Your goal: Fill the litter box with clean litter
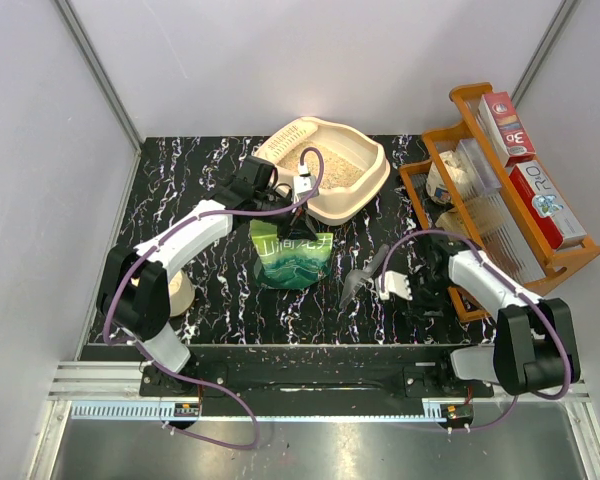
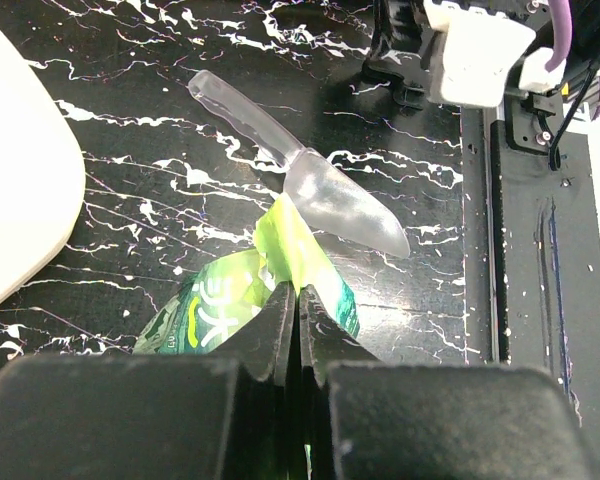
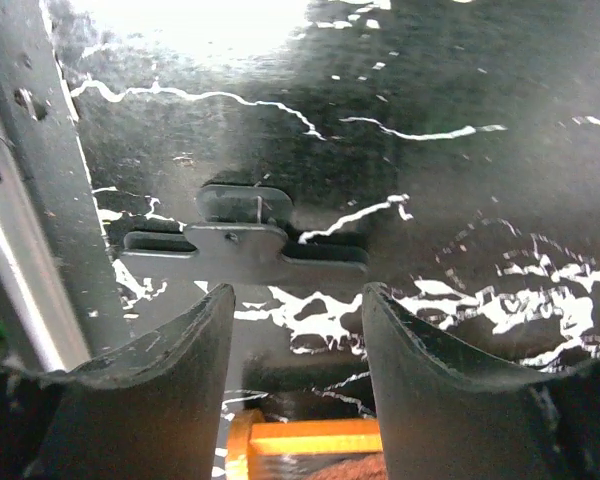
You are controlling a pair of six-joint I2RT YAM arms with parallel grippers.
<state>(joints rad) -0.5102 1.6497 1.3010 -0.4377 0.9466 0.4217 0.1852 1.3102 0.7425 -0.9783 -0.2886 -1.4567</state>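
Note:
The cream litter box point(image 1: 372, 160) sits at the back of the table with pale tan clean litter point(image 1: 335, 173) in it; one corner of it point(image 2: 20, 190) shows in the left wrist view. In front of it stands a green printed bag point(image 1: 292, 258). My left gripper point(image 1: 291, 224) is shut on that bag's folded top edge point(image 2: 280, 240), the jaws point(image 2: 298, 300) pressed together over the foil. A translucent scoop point(image 1: 360, 278) point(image 2: 320, 190) lies flat on the table to the right of the bag. My right gripper point(image 1: 420, 297) point(image 3: 297, 300) hangs open over bare table, holding nothing.
An orange wooden rack point(image 1: 500, 215) with boxes and a jar fills the right side; its edge point(image 3: 300, 440) lies just under my right fingers. A flat dark bracket point(image 3: 245, 242) rests on the marbled black table point(image 1: 210, 165). A cream roll point(image 1: 180, 295) sits by the left arm.

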